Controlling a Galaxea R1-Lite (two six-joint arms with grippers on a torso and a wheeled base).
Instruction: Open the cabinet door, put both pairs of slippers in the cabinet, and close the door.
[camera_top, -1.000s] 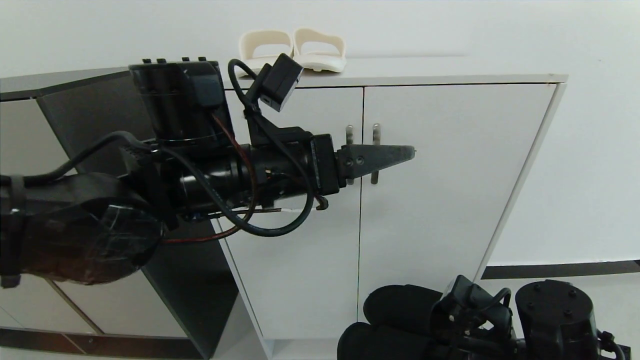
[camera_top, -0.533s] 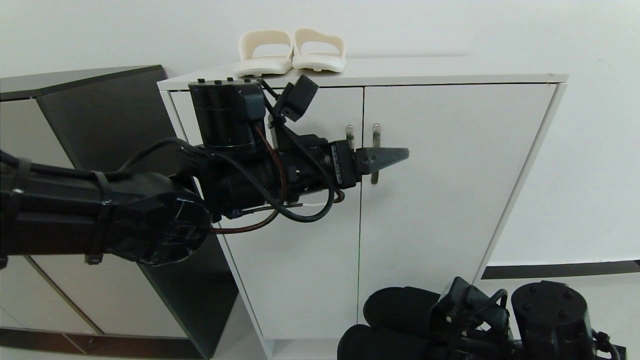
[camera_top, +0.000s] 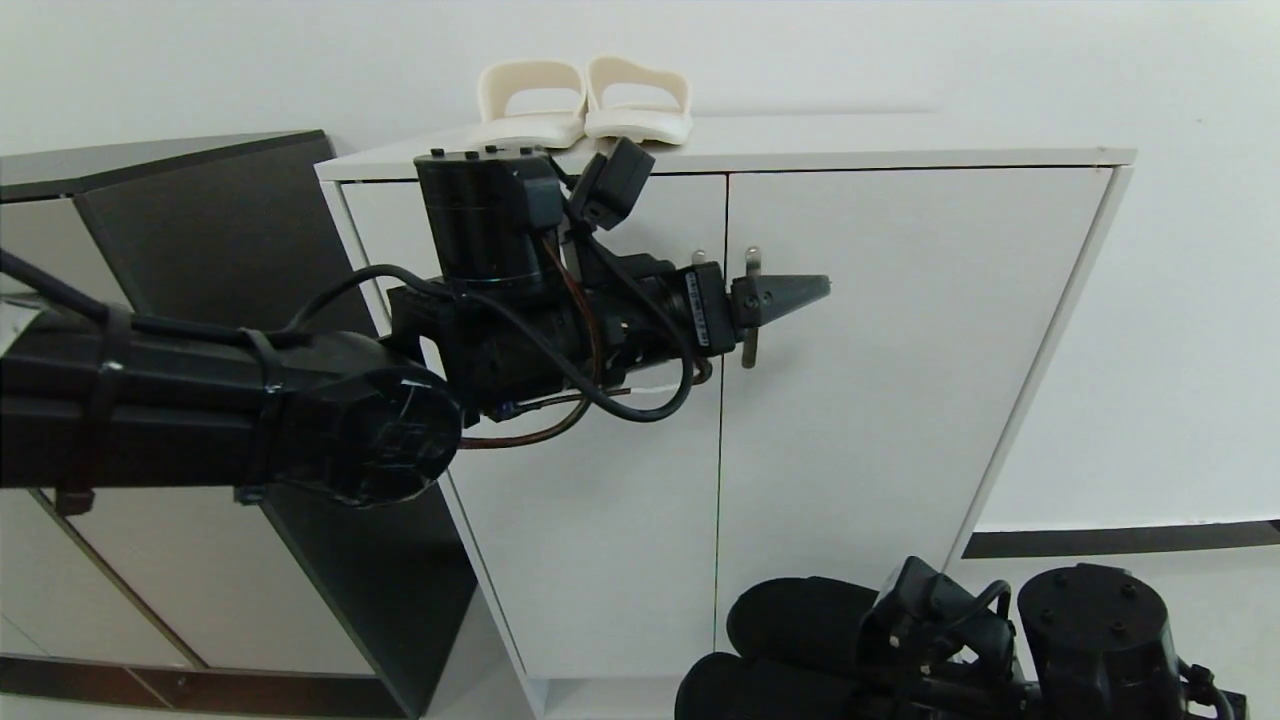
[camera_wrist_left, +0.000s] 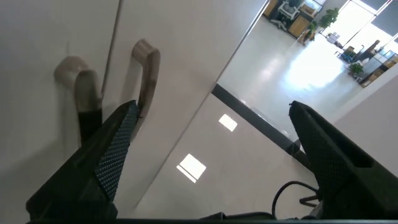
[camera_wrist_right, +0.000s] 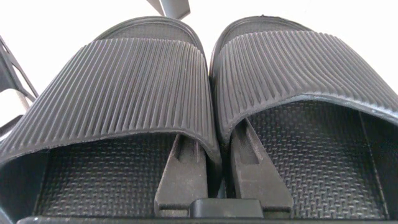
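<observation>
Cabinet door (camera_top: 850, 400) unopened, nothing stowed. Your left gripper (camera_top: 815, 289) splayed by handle (camera_top: 751, 262); right gripper (camera_wrist_right: 214, 180) clenches black slippers (camera_wrist_right: 143, 93); white slippers (camera_top: 585, 100) atop.

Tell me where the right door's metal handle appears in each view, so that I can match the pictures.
Head view: the right door's handle stands just right of the door seam, partly behind the left gripper.
Left wrist view: the same handle, across the seam from the left door's handle, near one finger.
Right wrist view: this camera faces the black slippers.
Shared landmark: the door seam.
</observation>
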